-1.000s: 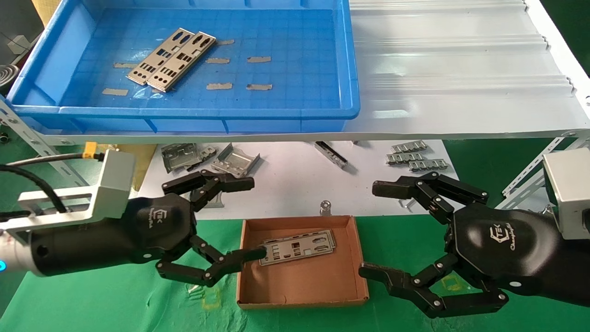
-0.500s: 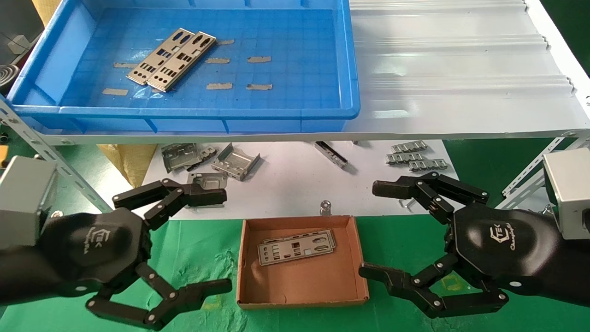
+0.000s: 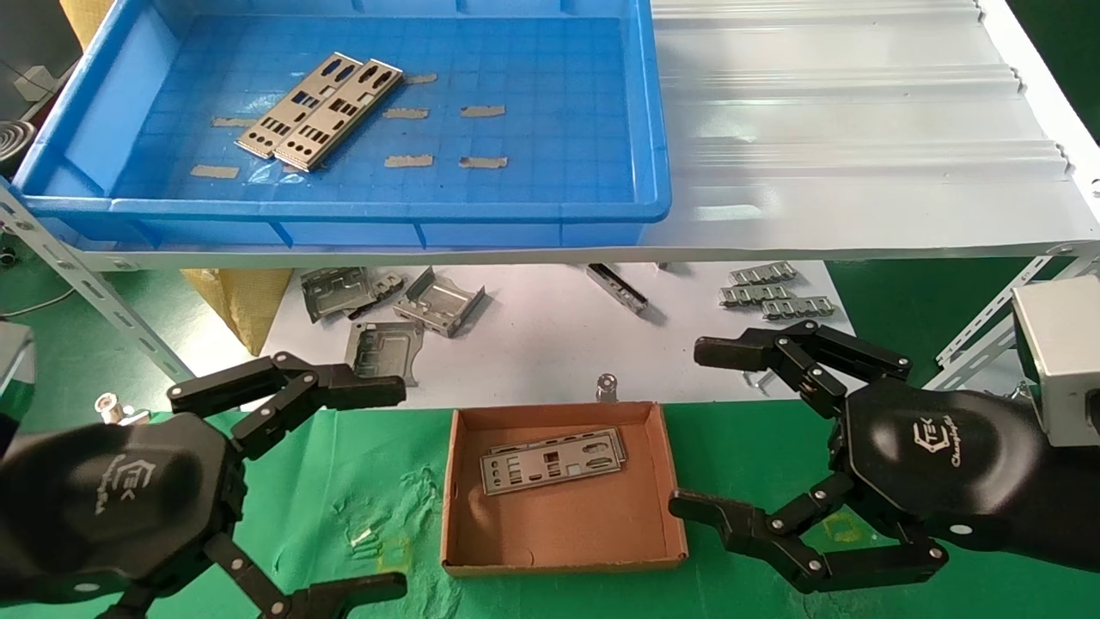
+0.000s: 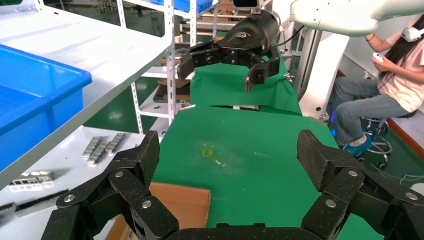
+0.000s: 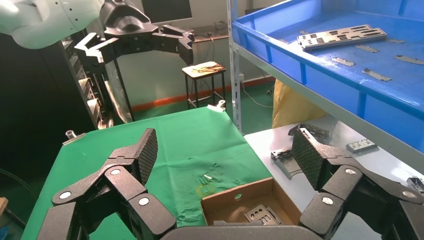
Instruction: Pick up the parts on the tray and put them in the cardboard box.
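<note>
Head view: a green cloth (image 3: 361, 490) covers the bench under a white shelf (image 3: 859, 129). Two punched metal parts (image 3: 320, 112) lie in the blue tray (image 3: 653, 112), upper left; two more parts rest in the cardboard box (image 3: 563, 542), centre.

Wrist views: the left gripper (image 4: 227, 165) and right gripper (image 5: 225, 155) gape wide, empty.

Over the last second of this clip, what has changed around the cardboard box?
The left gripper, fingers open, drew back from the small brown cardboard box toward the robot's left, leaving the flat silver metal plates lying inside. The right gripper, the two plates in the blue plastic tray and the box stayed put.
</note>
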You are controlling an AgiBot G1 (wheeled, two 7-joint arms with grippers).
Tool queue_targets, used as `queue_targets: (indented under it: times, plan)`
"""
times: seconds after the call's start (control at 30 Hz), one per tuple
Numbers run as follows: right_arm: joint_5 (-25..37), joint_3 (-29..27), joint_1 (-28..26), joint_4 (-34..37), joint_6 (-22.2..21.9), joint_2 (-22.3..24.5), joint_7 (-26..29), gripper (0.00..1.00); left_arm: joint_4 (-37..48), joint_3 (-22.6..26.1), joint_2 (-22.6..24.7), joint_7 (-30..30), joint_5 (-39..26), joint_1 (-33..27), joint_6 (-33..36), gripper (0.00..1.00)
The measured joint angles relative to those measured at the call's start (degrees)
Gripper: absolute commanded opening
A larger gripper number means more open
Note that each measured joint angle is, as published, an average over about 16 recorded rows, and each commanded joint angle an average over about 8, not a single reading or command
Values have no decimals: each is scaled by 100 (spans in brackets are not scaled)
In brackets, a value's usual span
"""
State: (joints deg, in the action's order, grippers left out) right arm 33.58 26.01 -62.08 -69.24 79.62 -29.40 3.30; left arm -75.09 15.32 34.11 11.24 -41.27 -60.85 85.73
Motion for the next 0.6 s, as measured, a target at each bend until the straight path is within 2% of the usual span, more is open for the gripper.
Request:
queue_targets:
  times: [0.6]
  plan:
    - [0, 0, 0, 0, 0, 0, 0, 100, 129, 59, 77, -45, -47, -59, -5, 100]
